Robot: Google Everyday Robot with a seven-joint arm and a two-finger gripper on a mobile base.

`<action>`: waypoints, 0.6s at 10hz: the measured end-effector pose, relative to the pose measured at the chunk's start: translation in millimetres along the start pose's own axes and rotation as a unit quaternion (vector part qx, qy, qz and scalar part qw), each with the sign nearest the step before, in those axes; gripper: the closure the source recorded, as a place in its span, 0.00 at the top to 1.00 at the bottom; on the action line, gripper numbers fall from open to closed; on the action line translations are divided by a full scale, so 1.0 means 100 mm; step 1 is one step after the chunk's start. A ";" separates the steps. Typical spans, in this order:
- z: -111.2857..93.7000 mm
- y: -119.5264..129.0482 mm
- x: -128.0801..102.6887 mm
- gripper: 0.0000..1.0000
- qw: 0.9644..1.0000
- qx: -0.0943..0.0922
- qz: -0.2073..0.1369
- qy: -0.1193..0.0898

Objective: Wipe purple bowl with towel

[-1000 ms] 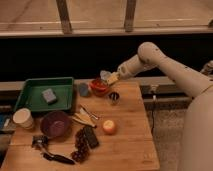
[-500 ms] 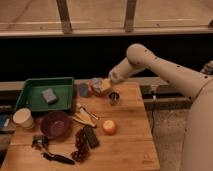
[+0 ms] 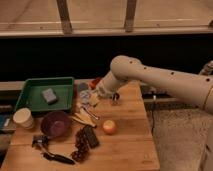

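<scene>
Your gripper [image 3: 93,96] hung over the counter [image 3: 131,142] beside the tray [image 3: 31,103], fingers closed on the towel [image 3: 84,95]. The purple bowl [image 3: 55,124] sat apart, front-left.

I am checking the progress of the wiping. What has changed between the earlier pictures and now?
The gripper, shut on the towel, moved left and frontward toward the purple bowl, which it has not reached. The purple bowl, orange fruit and green tray stayed in place.
</scene>
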 end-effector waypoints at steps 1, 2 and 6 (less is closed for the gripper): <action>0.13 0.11 -0.03 0.00 1.000 0.005 -0.009 -0.005; 0.24 0.19 -0.07 0.00 1.000 0.010 -0.016 -0.007; 0.79 0.60 -0.35 0.00 0.998 0.000 -0.064 -0.005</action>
